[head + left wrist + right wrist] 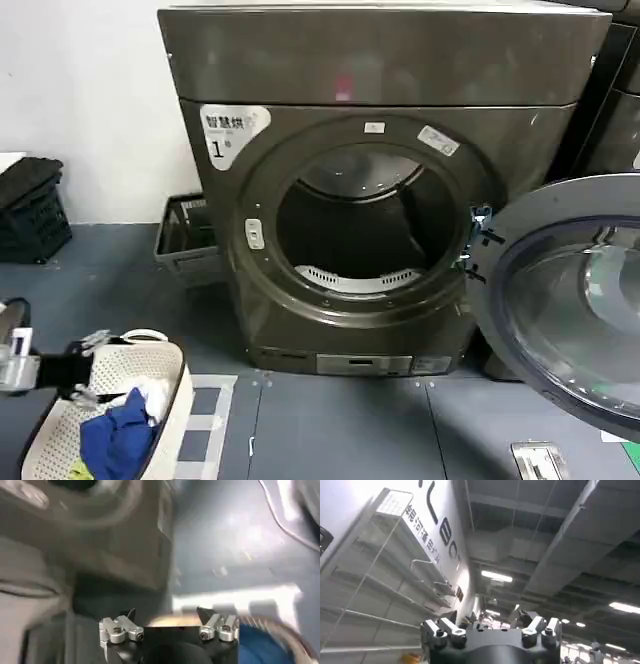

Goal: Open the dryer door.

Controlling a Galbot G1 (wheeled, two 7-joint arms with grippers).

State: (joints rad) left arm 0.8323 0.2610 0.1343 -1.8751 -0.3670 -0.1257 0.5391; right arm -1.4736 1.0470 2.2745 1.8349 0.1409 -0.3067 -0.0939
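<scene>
The large round dryer door (575,300), with its wide chrome rim and dark glass centre, is standing swung wide open at the right side of the grey-brown front-loading dryer (370,190) that bears a white "1" sticker (232,132). The door is hanging from its hinge (480,240) at the right edge of the round opening, leaving the bare metal drum (360,225) showing.

The left gripper (85,365) is sitting low at the robot's left, well apart from the door, with the whole dryer front lying between them. It is resting at the rim of a cream perforated plastic laundry basket (60,440) that is holding blue cloth (120,440). In the left wrist view the left gripper (166,616) is showing its fingertips spread wide with nothing between them, the grey floor (240,545) lying beyond.

The right gripper (489,616) is pointing upward toward a ceiling (545,540) and white wire shelving (385,570), its fingers likewise spread apart and gripping nothing.
</scene>
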